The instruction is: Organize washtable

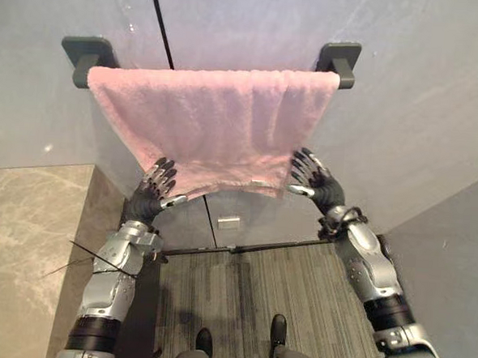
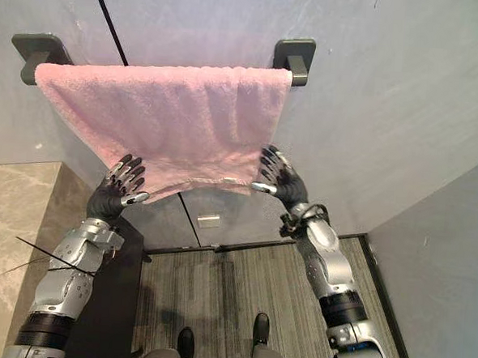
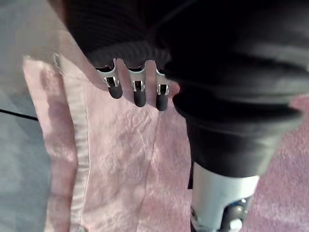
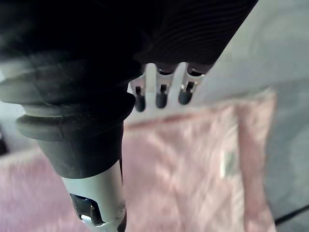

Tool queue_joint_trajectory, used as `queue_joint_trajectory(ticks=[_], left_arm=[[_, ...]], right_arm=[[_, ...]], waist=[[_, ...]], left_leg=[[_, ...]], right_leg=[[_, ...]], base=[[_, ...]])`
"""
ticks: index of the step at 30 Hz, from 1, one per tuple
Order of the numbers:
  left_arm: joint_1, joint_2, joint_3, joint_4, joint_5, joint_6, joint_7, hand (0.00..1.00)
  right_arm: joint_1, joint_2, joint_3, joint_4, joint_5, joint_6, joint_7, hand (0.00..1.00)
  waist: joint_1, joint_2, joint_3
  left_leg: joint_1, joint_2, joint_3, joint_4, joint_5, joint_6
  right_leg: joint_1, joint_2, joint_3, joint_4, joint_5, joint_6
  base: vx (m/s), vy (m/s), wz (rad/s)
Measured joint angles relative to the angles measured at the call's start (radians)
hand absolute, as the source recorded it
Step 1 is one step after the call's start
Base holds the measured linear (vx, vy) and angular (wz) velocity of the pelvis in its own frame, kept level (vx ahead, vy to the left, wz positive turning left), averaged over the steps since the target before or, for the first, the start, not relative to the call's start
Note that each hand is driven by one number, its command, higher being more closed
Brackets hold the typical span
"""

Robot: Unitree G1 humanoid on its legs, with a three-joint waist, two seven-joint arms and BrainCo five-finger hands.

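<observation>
two hands are up at the bottom edge of the pink towel (image 1: 214,121). it hangs spread out between two dark brackets (image 1: 340,59) on the grey wall (image 1: 414,100), across the upper middle of the frame. the bar is hidden under the cloth. my left hand (image 1: 151,191) sits at the towel's lower left corner and my right hand (image 1: 313,182) at its lower right corner. both have their fingers fanned out and straight, closed on nothing. in the left wrist view my fingers (image 3: 139,94) lie over the cloth near its stitched hem (image 3: 79,145); i cannot tell whether they press it. in the right wrist view a small label (image 4: 228,163) shows near the towel's edge.

the towel looks like thick terry: light, limp, no stiffness at all. i expect it to sag and slide along the bar if one side is pulled harder than the other. the best hold, i judge, is a pinch on the hemmed corners, thumb against fingers, one corner per hand. the doubled fabric there gives firmer purchase than the fluffy middle. a hard tug risks dragging it off.
</observation>
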Motion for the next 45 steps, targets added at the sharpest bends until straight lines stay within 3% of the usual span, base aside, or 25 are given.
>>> queue_joint_trajectory(ticks=[8,12,15,19,22,23,25,27,28,29,30,31,32,33,34,35,37,38,39,40,41,42,43,44,45], left_arm=[[0.187,-0.117,0.150,0.002,0.052,0.013,-0.006,0.00],[0.298,-0.216,0.193,0.000,0.054,0.036,-0.027,0.00],[0.386,-0.283,0.201,-0.013,0.072,0.049,-0.031,0.00],[0.443,-0.320,0.181,-0.097,0.072,0.056,-0.031,0.00],[0.410,-0.315,0.090,-0.180,0.071,0.054,-0.016,0.00],[0.392,-0.313,0.066,-0.198,0.071,0.050,-0.005,0.00],[0.372,-0.315,0.054,-0.225,0.070,0.041,0.005,0.00],[0.372,-0.320,0.052,-0.233,0.060,0.036,0.016,0.00],[0.375,-0.326,0.063,-0.233,0.047,0.031,0.024,0.00],[0.376,-0.326,0.062,-0.232,0.037,0.028,0.028,0.00],[0.387,-0.337,0.062,-0.232,0.025,0.028,0.037,0.00],[0.416,-0.365,0.059,-0.236,0.017,0.027,0.038,0.00],[0.427,-0.374,0.061,-0.237,0.014,0.026,0.039,0.00],[0.450,-0.386,0.059,-0.237,0.006,0.019,0.045,0.00],[0.464,-0.388,0.039,-0.226,-0.002,0.021,0.050,0.00],[0.478,-0.391,0.030,-0.229,-0.004,0.022,0.052,0.00],[0.502,-0.400,0.019,-0.245,-0.005,0.017,0.061,0.00],[0.513,-0.396,0.020,-0.243,-0.005,0.016,0.067,0.00],[0.497,-0.388,0.020,-0.233,-0.005,0.016,0.066,0.00],[0.482,-0.385,0.021,-0.228,-0.005,0.017,0.065,0.00],[0.481,-0.380,0.022,-0.221,-0.005,0.017,0.062,0.00],[0.482,-0.375,0.020,-0.211,-0.005,0.017,0.058,0.00],[0.489,-0.373,0.018,-0.209,-0.005,0.017,0.054,0.00],[0.490,-0.370,0.005,-0.202,-0.005,0.016,0.051,0.00],[0.466,-0.326,0.004,-0.190,-0.004,0.021,0.041,0.00]], right_arm=[[0.289,0.113,-0.356,-0.001,-0.076,0.020,-0.043,0.00],[0.386,0.195,-0.536,0.000,-0.096,0.020,-0.075,0.00],[0.432,0.254,-0.598,-0.012,-0.095,0.020,-0.105,0.00],[0.476,0.319,-0.567,-0.131,-0.094,0.019,-0.130,0.00],[0.465,0.333,-0.485,-0.226,-0.074,-0.001,-0.156,0.00],[0.464,0.331,-0.454,-0.252,-0.071,-0.012,-0.160,0.00],[0.456,0.329,-0.403,-0.294,-0.054,-0.029,-0.160,0.00],[0.449,0.329,-0.383,-0.322,-0.052,-0.035,-0.150,0.00],[0.437,0.328,-0.364,-0.326,-0.052,-0.041,-0.149,0.00],[0.434,0.327,-0.358,-0.326,-0.049,-0.042,-0.148,0.00],[0.426,0.330,-0.339,-0.326,-0.036,-0.042,-0.149,0.00],[0.419,0.326,-0.316,-0.326,-0.024,-0.042,-0.149,0.00],[0.418,0.321,-0.300,-0.328,-0.016,-0.043,-0.148,0.00],[0.416,0.318,-0.254,-0.331,-0.003,-0.044,-0.144,0.00],[0.415,0.303,-0.202,-0.330,0.005,-0.043,-0.136,0.00],[0.421,0.291,-0.187,-0.330,0.006,-0.042,-0.131,0.00],[0.437,0.273,-0.140,-0.330,0.006,-0.037,-0.117,0.00],[0.428,0.262,-0.122,-0.323,0.007,-0.038,-0.103,0.00],[0.410,0.248,-0.122,-0.301,0.015,-0.038,-0.087,0.00],[0.402,0.244,-0.133,-0.287,0.015,-0.038,-0.080,0.00],[0.388,0.237,-0.141,-0.255,0.015,-0.037,-0.071,0.00],[0.391,0.227,-0.152,-0.243,0.016,-0.037,-0.068,0.00],[0.397,0.212,-0.167,-0.244,0.016,-0.037,-0.066,0.00],[0.399,0.204,-0.182,-0.239,0.016,-0.037,-0.065,0.00],[0.412,0.217,-0.201,-0.231,0.016,-0.032,-0.064,0.00]], waist=[[-0.028,0.006,0.001],[-0.032,0.019,-0.004],[-0.031,0.035,-0.014],[-0.028,0.045,-0.030],[-0.027,0.061,-0.017],[-0.037,0.069,-0.010],[-0.055,0.041,-0.021],[-0.048,0.030,-0.026],[-0.034,0.025,-0.029],[-0.025,0.013,-0.035],[-0.014,0.041,-0.034],[0.011,0.069,-0.031],[0.021,0.072,-0.033],[0.043,0.066,-0.037],[0.049,0.094,-0.032],[0.046,0.104,-0.031],[0.030,0.101,-0.029],[0.027,0.093,-0.020],[0.021,0.064,-0.005],[0.019,0.052,0.001],[0.022,0.048,0.011],[0.020,0.055,0.014],[0.010,0.084,0.024],[-0.014,0.111,0.033],[-0.070,0.063,0.011]], left_leg=[[0.019,0.002,0.000,0.005,-0.008,-0.003],[0.031,0.001,0.005,-0.018,-0.010,-0.011],[0.058,0.005,0.014,-0.033,-0.007,-0.014],[0.075,0.016,0.031,-0.013,-0.022,-0.016],[0.009,0.052,-0.013,0.150,-0.092,0.001],[-0.010,0.061,-0.040,0.209,-0.112,0.004],[-0.040,0.061,-0.117,0.283,-0.117,0.004],[-0.078,0.066,-0.167,0.329,-0.115,0.001],[-0.124,0.075,-0.182,0.381,-0.115,-0.002],[-0.143,0.081,-0.193,0.404,-0.117,-0.013],[-0.183,0.107,-0.224,0.435,-0.121,-0.040],[-0.200,0.151,-0.242,0.440,-0.121,-0.054],[-0.202,0.158,-0.244,0.440,-0.120,-0.055],[-0.222,0.170,-0.244,0.444,-0.121,-0.073],[-0.255,0.194,-0.275,0.454,-0.102,-0.113],[-0.263,0.201,-0.293,0.451,-0.086,-0.121],[-0.268,0.204,-0.333,0.402,0.003,-0.096],[-0.290,0.202,-0.321,0.369,0.098,-0.073],[-0.295,0.197,-0.293,0.256,0.271,-0.040],[-0.309,0.197,-0.274,0.271,0.271,-0.033],[-0.340,0.199,-0.227,0.428,0.161,-0.003],[-0.360,0.202,-0.161,0.604,0.058,0.062],[-0.373,0.217,-0.092,0.730,0.010,0.120],[-0.377,0.217,-0.064,0.663,0.037,0.134],[-0.320,0.152,-0.062,0.454,0.077,0.094]], right_leg=[[0.017,0.002,0.008,-0.001,-0.001,0.000],[0.015,0.004,0.002,-0.003,-0.019,0.005],[0.033,0.010,0.003,0.000,-0.022,0.008],[0.052,0.014,-0.001,0.013,-0.036,0.005],[-0.054,0.012,0.021,0.338,-0.182,0.029],[-0.105,0.000,0.049,0.559,-0.266,0.009],[-0.119,-0.062,0.118,0.903,-0.335,0.019],[-0.076,-0.103,0.176,0.916,-0.333,0.017],[0.001,-0.132,0.229,0.800,-0.310,-0.007],[0.037,-0.129,0.248,0.735,-0.328,0.023],[0.095,-0.093,0.239,0.646,-0.379,0.077],[0.137,-0.065,0.225,0.565,-0.427,0.106],[0.152,-0.065,0.213,0.535,-0.454,0.111],[0.167,-0.065,0.179,0.488,-0.522,0.109],[0.172,-0.029,0.140,0.486,-0.564,0.098],[0.172,-0.011,0.115,0.497,-0.564,0.097],[0.166,0.014,0.051,0.533,-0.583,0.062],[0.166,0.024,0.013,0.533,-0.579,0.037],[0.159,0.030,-0.038,0.509,-0.553,-0.004],[0.152,0.018,-0.073,0.495,-0.530,-0.024],[0.145,0.022,-0.104,0.484,-0.508,-0.039],[0.143,0.025,-0.134,0.483,-0.496,-0.046],[0.139,0.044,-0.172,0.513,-0.493,-0.052],[0.114,0.059,-0.188,0.552,-0.489,-0.074],[0.097,0.029,-0.179,0.463,-0.481,-0.095]], base=[[-0.04,-0.020,-0.03],[-0.04,-0.028,-0.02],[0.01,-0.024,-0.06],[0.01,-0.007,0.00],[-0.03,-0.013,0.42],[0.04,-0.063,0.89],[0.05,-0.151,1.30],[0.01,-0.302,1.00],[-0.05,-0.364,0.84],[-0.13,-0.405,0.80],[-0.21,-0.453,0.51],[-0.18,-0.378,0.41],[-0.21,-0.372,0.03],[-0.25,-0.395,0.10],[-0.25,-0.395,0.31],[-0.26,-0.320,0.76],[-0.24,-0.241,0.94],[-0.31,-0.299,1.21],[-0.28,-0.223,1.25],[-0.30,-0.174,1.10],[-0.28,-0.142,0.81],[-0.27,-0.155,0.87],[-0.28,-0.186,1.09],[-0.32,-0.140,1.82],[-0.38,-0.139,2.14]])
